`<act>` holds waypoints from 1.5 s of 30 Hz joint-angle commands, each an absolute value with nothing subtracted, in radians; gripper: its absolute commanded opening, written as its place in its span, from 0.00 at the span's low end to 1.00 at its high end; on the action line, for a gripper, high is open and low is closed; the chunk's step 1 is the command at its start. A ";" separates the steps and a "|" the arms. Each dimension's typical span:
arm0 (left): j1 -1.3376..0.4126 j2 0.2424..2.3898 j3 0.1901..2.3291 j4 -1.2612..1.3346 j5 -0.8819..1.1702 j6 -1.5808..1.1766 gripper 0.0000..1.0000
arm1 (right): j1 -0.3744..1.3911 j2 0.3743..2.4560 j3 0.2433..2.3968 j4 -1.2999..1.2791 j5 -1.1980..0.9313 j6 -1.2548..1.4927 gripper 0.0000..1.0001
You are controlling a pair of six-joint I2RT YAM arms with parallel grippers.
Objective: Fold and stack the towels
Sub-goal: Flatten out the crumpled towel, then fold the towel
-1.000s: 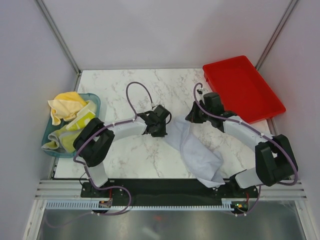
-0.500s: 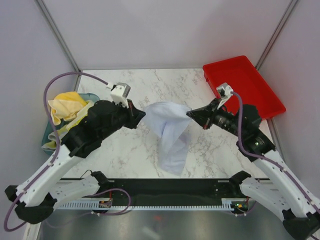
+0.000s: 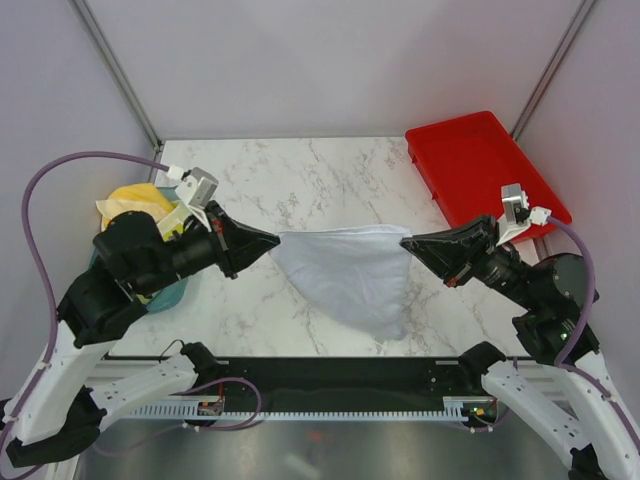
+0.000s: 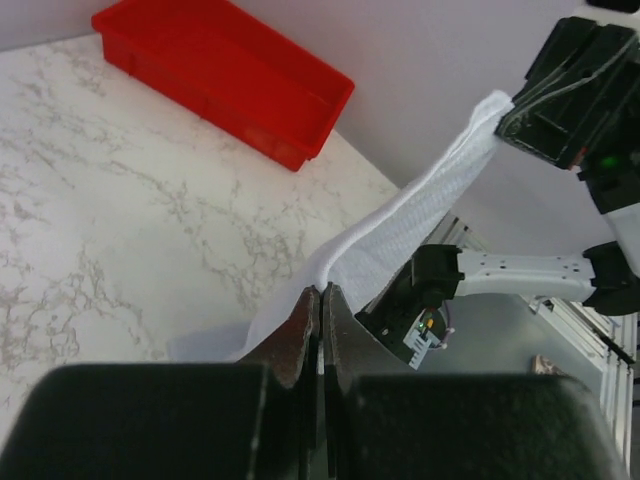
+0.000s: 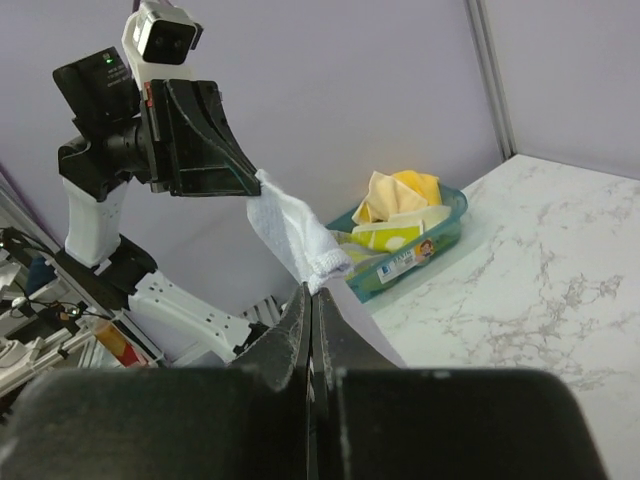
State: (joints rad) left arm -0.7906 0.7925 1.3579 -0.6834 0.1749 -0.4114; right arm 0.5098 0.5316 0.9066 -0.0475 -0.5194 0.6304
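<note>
A white towel point(image 3: 345, 270) hangs stretched in the air between my two grippers, above the marble table, its lower part drooping toward the front. My left gripper point(image 3: 274, 240) is shut on the towel's left corner; in the left wrist view the cloth point(image 4: 400, 225) runs from the closed jaws to the other gripper. My right gripper point(image 3: 405, 242) is shut on the right corner; in the right wrist view the towel point(image 5: 295, 235) spans from the jaws to the left gripper. More towels, yellow and patterned point(image 3: 135, 205), lie in a teal basket point(image 3: 190, 203) at the left.
A red tray point(image 3: 485, 175) sits at the back right of the marble table point(image 3: 320, 170), also in the left wrist view point(image 4: 225, 75). The teal basket shows in the right wrist view point(image 5: 410, 245). Grey walls and metal posts enclose the table.
Both arms have lifted and pulled apart. The white towel, first bunched on the table, now hangs spread out between the two grippers.
</note>
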 commanded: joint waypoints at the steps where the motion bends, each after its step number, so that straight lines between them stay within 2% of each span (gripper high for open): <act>1: -0.795 0.793 1.485 -0.709 0.215 -0.425 0.02 | 0.512 0.567 1.008 -0.008 -0.523 0.672 0.00; 6: -0.795 0.912 1.659 -0.825 0.042 -0.348 0.02 | 0.512 0.704 1.124 -0.054 -0.344 0.597 0.00; 7: -0.793 0.970 1.673 -0.837 -0.050 -0.318 0.02 | 0.512 0.734 1.132 -0.067 -0.300 0.585 0.00; 13: -0.770 1.198 1.733 -0.770 -0.355 -0.166 0.02 | 0.509 1.064 1.201 -0.057 -0.155 0.470 0.00; 18: -0.503 1.432 1.732 -0.640 -0.161 -0.196 0.02 | 0.479 1.399 1.354 -0.049 -0.137 0.391 0.00; 22: -0.419 1.566 1.690 -0.500 -0.201 -0.150 0.02 | 0.422 1.603 1.465 0.023 -0.201 0.368 0.00; 26: -0.353 1.702 1.744 -0.373 -0.147 -0.112 0.02 | 0.359 1.794 1.563 0.133 -0.331 0.354 0.00; 31: -0.313 1.877 1.845 -0.321 -0.100 -0.071 0.02 | 0.318 1.910 1.688 0.187 -0.416 0.315 0.00; 35: -0.302 1.934 1.875 -0.287 -0.089 -0.061 0.02 | 0.314 2.005 1.750 0.208 -0.472 0.279 0.00; 41: -0.301 1.954 1.835 -0.252 -0.072 -0.037 0.02 | 0.314 2.036 1.674 0.305 -0.523 0.265 0.00; 45: -0.301 1.916 1.763 -0.232 -0.077 -0.031 0.02 | 0.313 2.030 1.638 0.238 -0.515 0.184 0.00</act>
